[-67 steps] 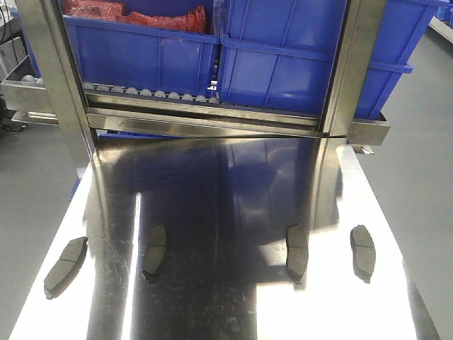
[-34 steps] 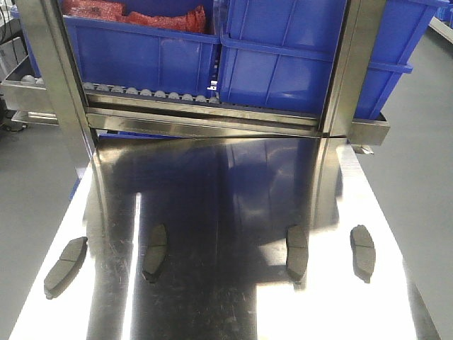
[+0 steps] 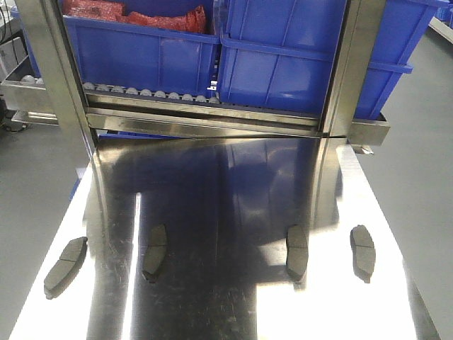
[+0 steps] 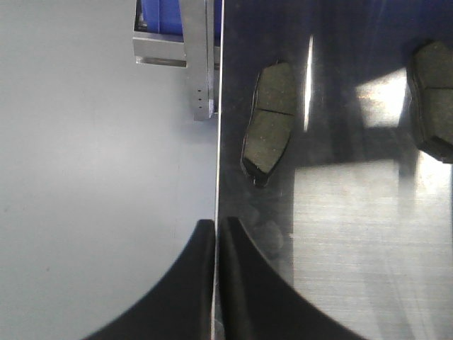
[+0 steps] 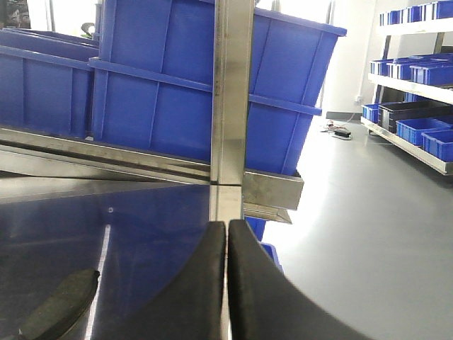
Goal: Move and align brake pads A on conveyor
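Note:
Several dark-grey brake pads lie in a row on a shiny steel table: one at the far left, one left of centre, one right of centre, and one at the far right. The conveyor is in view. In the left wrist view my left gripper is shut and empty above the table's left edge, short of the far-left pad. My right gripper is shut and empty near the table's right edge, with a pad to its lower left. Neither gripper shows in the front view.
Behind the table stands a steel rack with upright posts, a roller rail and large blue bins. Grey floor lies off both sides of the table. More blue bins sit on shelves far right.

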{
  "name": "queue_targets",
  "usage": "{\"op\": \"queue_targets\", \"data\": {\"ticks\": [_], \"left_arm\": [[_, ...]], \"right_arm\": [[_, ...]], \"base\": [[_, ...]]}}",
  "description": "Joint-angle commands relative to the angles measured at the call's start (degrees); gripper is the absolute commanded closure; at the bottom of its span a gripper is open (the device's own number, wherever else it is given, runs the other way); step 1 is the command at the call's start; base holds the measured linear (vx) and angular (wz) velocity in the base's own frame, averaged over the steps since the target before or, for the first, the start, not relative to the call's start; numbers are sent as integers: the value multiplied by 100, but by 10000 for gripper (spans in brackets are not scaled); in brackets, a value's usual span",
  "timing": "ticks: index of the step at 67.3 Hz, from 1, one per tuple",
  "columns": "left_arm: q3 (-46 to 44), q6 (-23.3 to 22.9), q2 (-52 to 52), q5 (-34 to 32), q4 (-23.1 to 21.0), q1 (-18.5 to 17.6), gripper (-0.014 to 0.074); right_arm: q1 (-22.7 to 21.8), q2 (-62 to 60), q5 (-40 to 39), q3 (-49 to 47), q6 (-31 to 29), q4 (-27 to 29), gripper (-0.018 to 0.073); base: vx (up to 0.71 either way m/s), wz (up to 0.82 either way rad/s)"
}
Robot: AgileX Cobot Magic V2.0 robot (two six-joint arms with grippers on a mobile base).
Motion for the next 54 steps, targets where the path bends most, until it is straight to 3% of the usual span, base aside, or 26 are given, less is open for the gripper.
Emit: {"op": "queue_targets", "data": {"ticks": [1,12,21,35,47,54], "left_arm": [[-232,-21,70,-171,-29,-18,594],[-429,45,176,-70,-29,-18,520],[-474,77,261,-6,-29,-22,385],[-503,528,417,70,-273,-28,176],[-965,1055,917,407,-784,-130,130],[-1351,1081,1347,497,-774,-320,130]], "right_arm": [[-32,-72,-450,71,-25,-40,571],[-32,-72,-450,71,-25,-40,571],[-32,-72,-450,71,-25,-40,571],[-32,-72,-450,71,-25,-40,571],[-32,-72,-458,71,-25,-40,571],[-32,-72,-458,71,-25,-40,571]], "base": [[0,0],[0,0],[0,0],[0,0],[0,0],[0,0]]}}
